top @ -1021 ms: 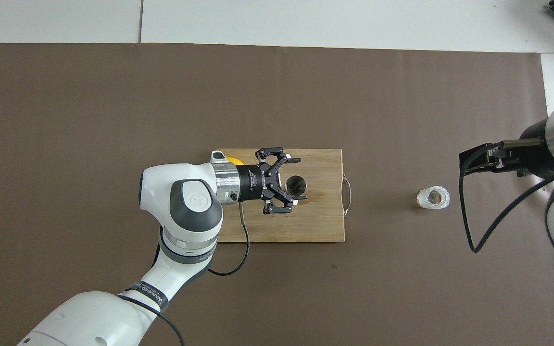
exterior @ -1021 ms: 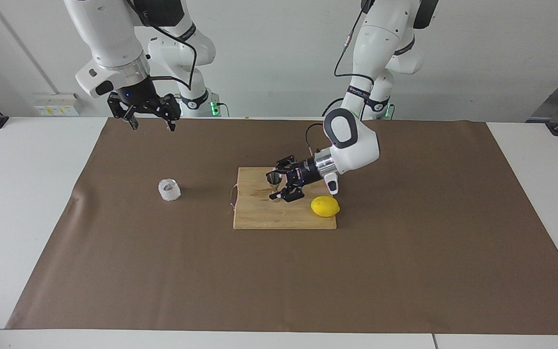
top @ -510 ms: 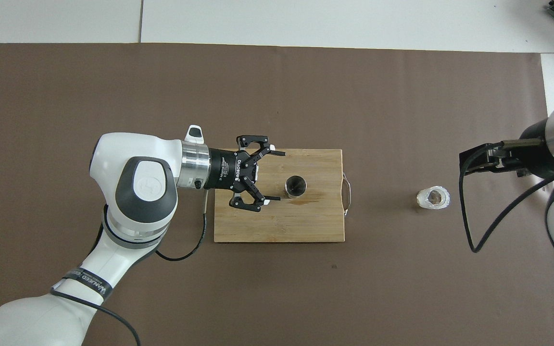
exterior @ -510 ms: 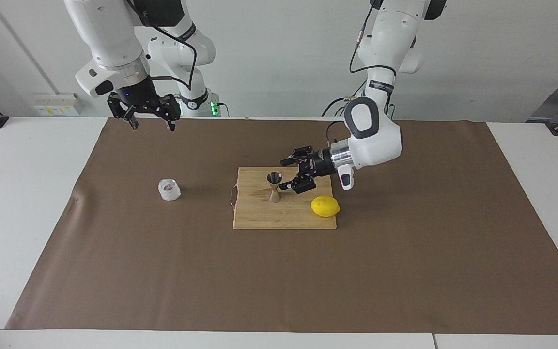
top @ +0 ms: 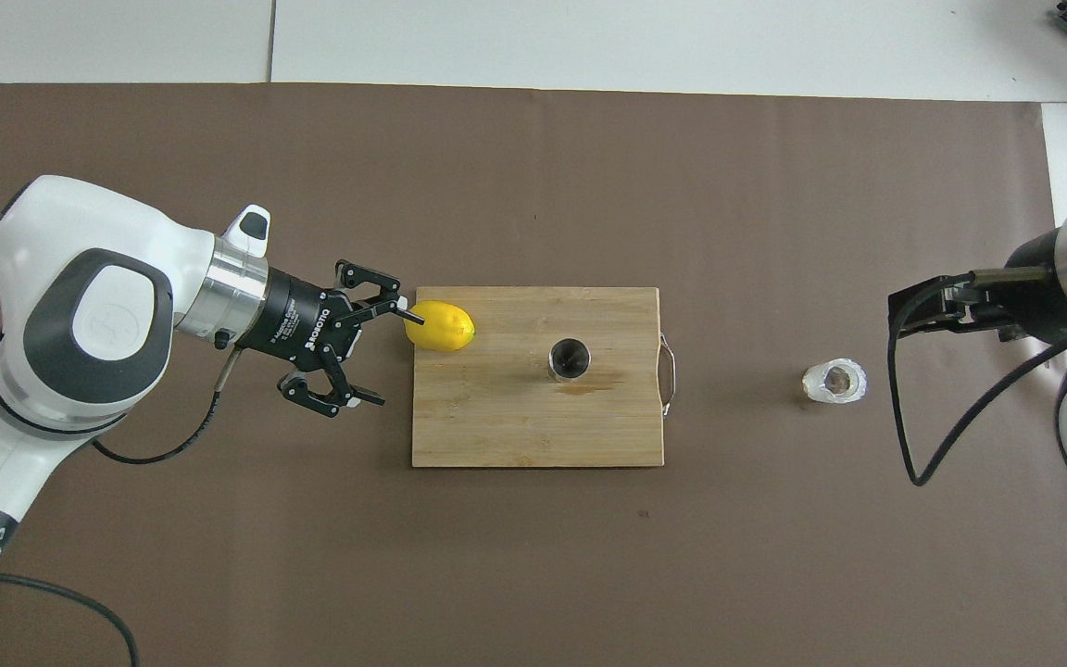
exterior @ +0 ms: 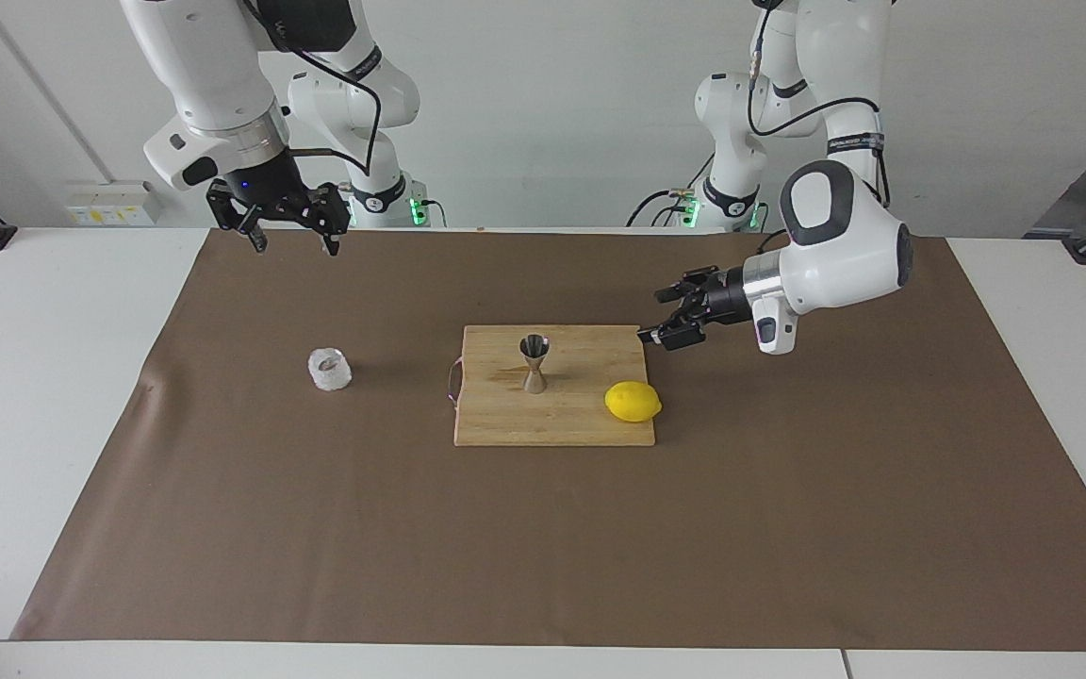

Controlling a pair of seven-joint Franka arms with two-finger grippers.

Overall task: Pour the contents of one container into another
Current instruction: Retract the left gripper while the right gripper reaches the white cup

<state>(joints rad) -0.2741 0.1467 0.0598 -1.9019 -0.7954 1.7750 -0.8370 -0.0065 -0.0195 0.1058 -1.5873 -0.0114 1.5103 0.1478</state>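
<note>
Pouring well, we judge, means the right gripper (exterior: 288,240), jaws apart over the mat, gripping the cup (exterior: 329,369) squarely while the jigger (exterior: 534,363) stands upright on the board (exterior: 505,424) and the left gripper (exterior: 670,316), jaws apart, waits clear.

One small shiny steel hourglass-shaped jigger (exterior: 534,362). One small squat whitish translucent crinkly cup (exterior: 329,369). One yellow lemon (exterior: 633,402). One rectangular wooden cutting board (exterior: 505,420) with one thin metal handle (exterior: 453,382). One brown paper mat (exterior: 543,547) on one white table (exterior: 24,377). Two white robot arms, each with one black two-finger gripper: left gripper (exterior: 670,321), right gripper (exterior: 296,243).
</note>
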